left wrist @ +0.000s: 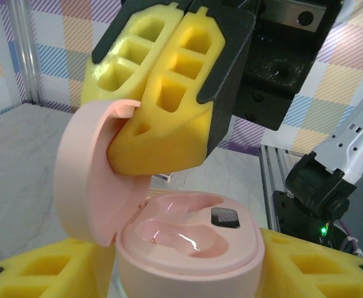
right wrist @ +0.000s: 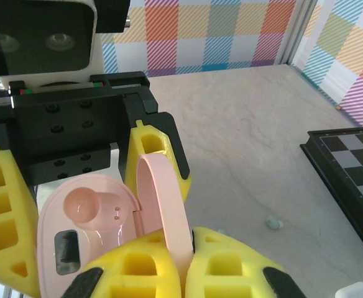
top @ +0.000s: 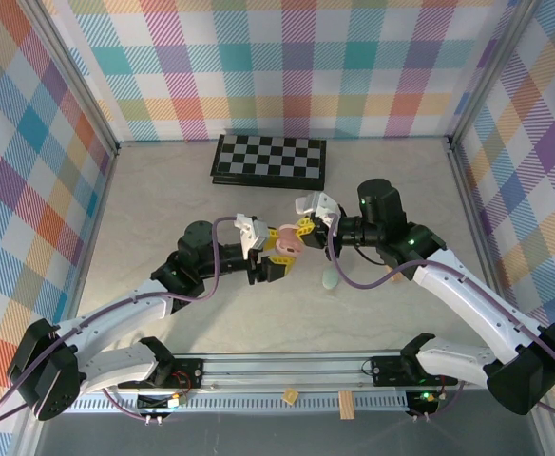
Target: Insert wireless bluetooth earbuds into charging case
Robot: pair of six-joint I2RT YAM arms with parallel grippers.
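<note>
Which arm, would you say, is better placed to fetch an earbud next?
Probably right: the tiny pale green plastic earbud lies nearest it, while the left claw straddles the open pink plastic case.

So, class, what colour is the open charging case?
The case is pale pink; the left wrist view shows it best.

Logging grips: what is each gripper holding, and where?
Right gripper pinches the glossy pink pebble-shaped plastic charging case by its open lid; left gripper straddles its base, grip unclear.

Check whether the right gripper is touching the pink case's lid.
Touching. The right wrist view shows the right gripper closed on the pink case lid, its edge pinched between the yellow pads.
</note>
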